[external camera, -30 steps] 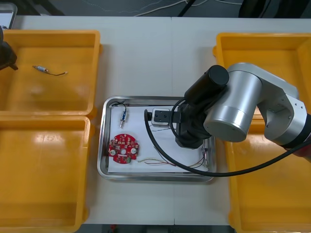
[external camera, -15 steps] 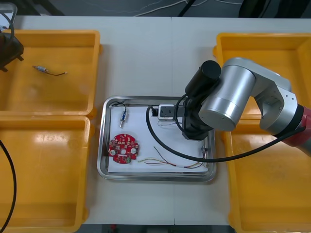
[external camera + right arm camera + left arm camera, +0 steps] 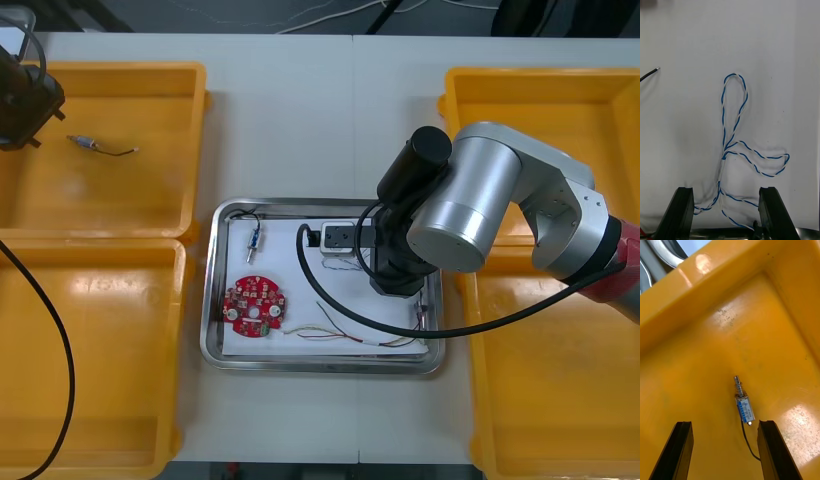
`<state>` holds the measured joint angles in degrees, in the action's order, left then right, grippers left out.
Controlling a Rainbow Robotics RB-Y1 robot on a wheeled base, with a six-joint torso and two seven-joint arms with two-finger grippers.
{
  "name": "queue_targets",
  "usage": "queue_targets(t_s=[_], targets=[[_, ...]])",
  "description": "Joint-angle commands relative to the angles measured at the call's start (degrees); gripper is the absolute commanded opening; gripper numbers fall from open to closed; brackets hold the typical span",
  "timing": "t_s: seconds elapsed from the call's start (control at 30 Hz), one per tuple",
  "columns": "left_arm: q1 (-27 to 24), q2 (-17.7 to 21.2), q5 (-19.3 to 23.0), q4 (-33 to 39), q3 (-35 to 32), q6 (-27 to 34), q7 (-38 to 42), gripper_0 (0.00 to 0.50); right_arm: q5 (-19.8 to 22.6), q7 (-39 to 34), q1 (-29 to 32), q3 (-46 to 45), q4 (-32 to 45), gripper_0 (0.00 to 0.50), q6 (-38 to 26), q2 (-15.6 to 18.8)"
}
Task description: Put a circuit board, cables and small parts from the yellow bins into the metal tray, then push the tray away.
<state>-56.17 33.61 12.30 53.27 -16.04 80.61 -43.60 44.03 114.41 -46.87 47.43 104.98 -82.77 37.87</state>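
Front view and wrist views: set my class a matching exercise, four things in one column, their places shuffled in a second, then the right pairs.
Things
1. circuit board
2. blue and white cable
3. left gripper
4. red and yellow cable

Places
A. open, over the far left bin, above a small metal part
B. by the near edge of the tray
C. in the tray's left half
D. on the tray's white inside, under the open right gripper

Pairs: 1-C, 2-D, 3-A, 4-B
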Motion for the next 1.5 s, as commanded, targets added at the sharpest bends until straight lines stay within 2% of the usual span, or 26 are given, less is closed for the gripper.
queue_targets(t_s=[0.03,0.2,0.37,0.53,0.67,0.8,0.9,1.17,1.23,1.5], targets=[[-3.4,-1.3,-1.0,0.2,-0.3,-1.0,6.8,0.500,0.7,0.9,-2.1,-1.1,1.6,0.500,-0.2,-0.8],[-4.0,-1.7,-0.9,-3.6,-0.4,-4.1,7.5,0.500,1.3,0.4,-2.1,-4.5,2.9,0.500,-4.3,-1.3],[-4.9,-2.1,-1.3,-9.5,-0.4,-11.1,7.7,0.500,1.9,-0.9,-2.1,-10.6,4.0,0.500,-11.9,-3.2],[-5.4,-2.2,-1.6,-10.1,-0.4,-11.6,8.2,0.500,2.7,-2.4,-2.0,-16.0,4.4,0.500,-16.9,-4.6],[-6.1,-2.4,-1.8,-11.3,-0.4,-11.8,8.9,0.500,3.1,-6.7,-2.0,-18.4,5.2,0.500,-19.5,-4.7],[-8.0,-2.6,-1.8,-16.5,-0.3,-15.5,8.9,0.500,3.0,-13.1,-1.9,-21.2,7.2,0.500,-24.1,-5.0],[-8.2,-2.8,-2.1,-17.7,-0.1,-17.2,9.0,0.500,3.4,-17.7,-2.0,-24.1,8.8,0.500,-27.2,-5.2],[-8.2,-3.3,-2.7,-17.9,0.0,-17.0,9.6,0.500,3.9,-29.6,0.7,-30.7,13.5,0.500,-27.2,-4.5],[-8.1,-3.3,-2.8,-18.2,0.2,-17.0,9.7,0.476,3.9,-33.0,2.3,-32.1,15.3,0.500,-27.2,-3.4],[-7.8,-3.5,-3.2,-19.1,0.7,-17.0,9.8,0.472,2.4,-43.1,8.9,-35.4,20.7,0.500,-27.2,1.0]])
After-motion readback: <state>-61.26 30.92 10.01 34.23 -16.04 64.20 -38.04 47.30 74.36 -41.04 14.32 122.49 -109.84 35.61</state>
